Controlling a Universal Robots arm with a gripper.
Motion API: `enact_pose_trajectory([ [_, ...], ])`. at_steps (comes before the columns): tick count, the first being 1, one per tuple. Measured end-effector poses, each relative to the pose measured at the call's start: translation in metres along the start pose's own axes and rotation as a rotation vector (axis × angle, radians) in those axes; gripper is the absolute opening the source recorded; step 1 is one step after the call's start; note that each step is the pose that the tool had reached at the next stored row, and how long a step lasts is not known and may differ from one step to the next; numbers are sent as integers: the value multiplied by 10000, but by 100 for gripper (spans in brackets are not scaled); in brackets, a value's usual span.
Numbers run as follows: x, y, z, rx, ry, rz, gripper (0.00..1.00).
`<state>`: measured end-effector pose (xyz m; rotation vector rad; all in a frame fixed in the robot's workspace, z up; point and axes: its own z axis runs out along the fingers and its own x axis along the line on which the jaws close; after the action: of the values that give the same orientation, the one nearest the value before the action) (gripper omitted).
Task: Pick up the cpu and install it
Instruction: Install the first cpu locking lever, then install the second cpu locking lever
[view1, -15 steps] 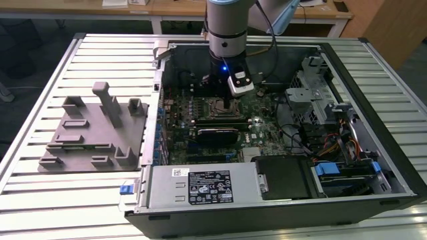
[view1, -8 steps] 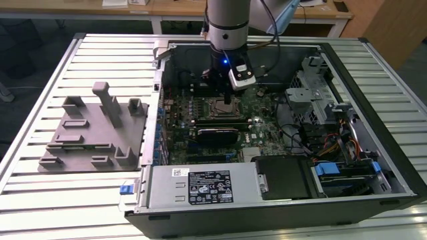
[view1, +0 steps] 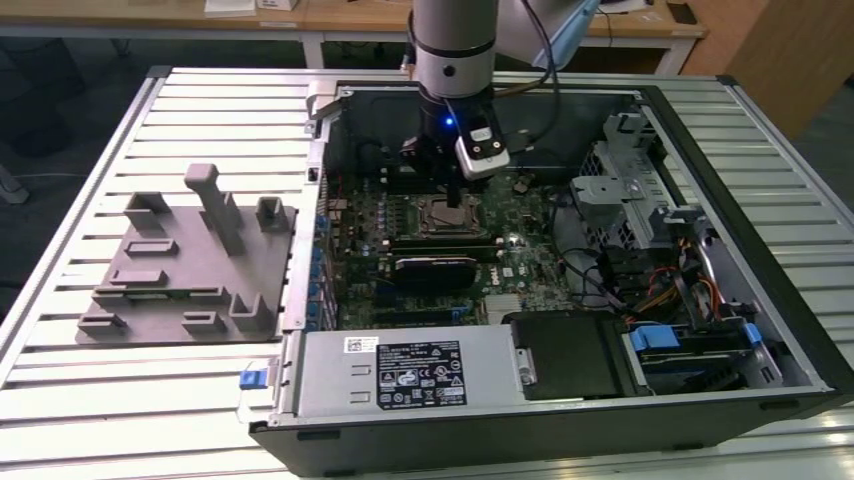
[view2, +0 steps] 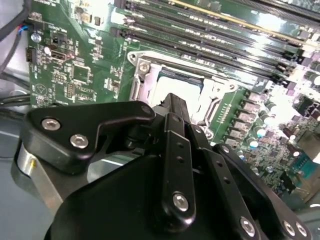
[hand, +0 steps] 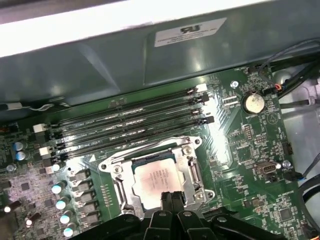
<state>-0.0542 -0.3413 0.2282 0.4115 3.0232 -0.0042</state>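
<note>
I judge this to be the seating end of the job. The cpu (hand: 154, 179), a small flat square chip with a silvery-white metal top and a thin darker rim, already lies flat inside the square silver metal-framed socket (hand: 113, 170) on the green motherboard (hand: 245, 135). It sits just beside the row of long black memory slots (hand: 125, 120).

My gripper (hand: 170, 199) hangs directly over the edge of the chip nearest my wrist. In both wrist views my two black fingers (view2: 172, 117) are pressed together with nothing between them, so I grip nothing. I cannot tell whether the tips touch the chip's top or hover just above it.

In the exterior view I stand upright inside the open black computer case (view1: 801, 330), over the socket and well apart from the grey plastic tray with upright posts (view1: 174, 270) on the slatted table.

As I judge it, any further motion calls for a straight vertical path. A sideways drag could shift the chip in its seat or catch the frame.

The chip's top looks clean and level, with faint dark print I cannot read. Its sides appear parallel to the socket walls, which suggests it is properly seated, though its underside is hidden.
</note>
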Motion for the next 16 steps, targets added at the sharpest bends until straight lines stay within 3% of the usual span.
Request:
enact_pose_trajectory([
  [16, 10, -2, -9, -3, 0, 1, 11],
])
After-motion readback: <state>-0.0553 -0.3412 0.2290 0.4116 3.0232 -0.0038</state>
